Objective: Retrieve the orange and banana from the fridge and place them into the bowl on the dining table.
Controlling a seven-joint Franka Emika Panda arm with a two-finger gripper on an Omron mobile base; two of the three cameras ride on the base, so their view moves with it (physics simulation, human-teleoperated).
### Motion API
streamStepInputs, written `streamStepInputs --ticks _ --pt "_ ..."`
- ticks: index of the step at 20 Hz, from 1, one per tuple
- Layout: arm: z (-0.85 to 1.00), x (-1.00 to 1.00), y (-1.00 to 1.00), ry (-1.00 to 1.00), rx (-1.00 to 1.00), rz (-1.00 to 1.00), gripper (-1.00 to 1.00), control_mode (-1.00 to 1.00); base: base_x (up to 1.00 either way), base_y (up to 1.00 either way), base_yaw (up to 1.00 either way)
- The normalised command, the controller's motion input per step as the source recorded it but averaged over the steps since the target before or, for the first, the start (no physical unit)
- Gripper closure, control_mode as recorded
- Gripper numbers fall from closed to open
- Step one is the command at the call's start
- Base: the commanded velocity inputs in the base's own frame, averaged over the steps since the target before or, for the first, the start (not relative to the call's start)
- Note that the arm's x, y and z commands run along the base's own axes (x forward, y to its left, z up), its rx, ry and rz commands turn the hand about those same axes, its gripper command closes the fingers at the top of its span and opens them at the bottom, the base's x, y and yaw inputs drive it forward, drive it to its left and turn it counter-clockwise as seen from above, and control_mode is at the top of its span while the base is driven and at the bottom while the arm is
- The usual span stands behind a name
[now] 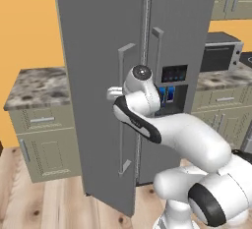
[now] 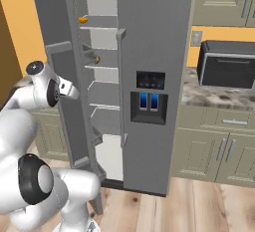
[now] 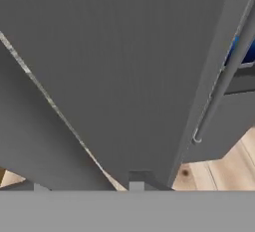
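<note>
Left door of the fridge [image 2: 154, 76] swung open, and the orange [image 2: 83, 20] sits on an upper shelf, the banana [image 2: 96, 59] one shelf lower. End effector [image 2: 72, 92] hovers at the door's outer face; its opening I cannot tell. Orange looks firm, smooth, likely to roll: grip across its middle. Banana is softer: pinch mid-body.

Kitchen: fridge [image 2: 154, 52], microwave [image 2: 229, 64], cabinets [image 2: 219, 151]

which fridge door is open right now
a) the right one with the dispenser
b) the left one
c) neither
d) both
b: the fridge has its left door swung out, baring shelves with the orange on an upper one, while the dispenser door is shut.
</note>
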Motion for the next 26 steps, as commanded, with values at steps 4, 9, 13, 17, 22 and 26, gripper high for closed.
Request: streamStepInputs --ticks 4,9,13,17,22,26 --pt "0.26 -0.92 -0.05 0.00 0.00 0.00 -1.00 -1.00 0.00 0.00 0.00" --pt "0.38 -0.80 -0.27 0.00 0.00 0.00 -1.00 -1.00 0.00 0.00 0.00" --pt "0.44 -0.68 -0.53 0.00 0.00 0.00 -1.00 -1.00 0.00 0.00 0.00" --pt "0.29 -0.57 -0.55 0.00 0.08 0.00 -1.00 -1.00 0.00 0.00 0.00" --pt "0.09 -0.10 -0.43 0.00 0.22 -0.04 -1.00 -1.00 0.00 0.00 0.00" --pt "0.10 0.00 -0.24 0.02 0.34 -0.04 -1.00 -1.00 0.00 0.00 0.00"
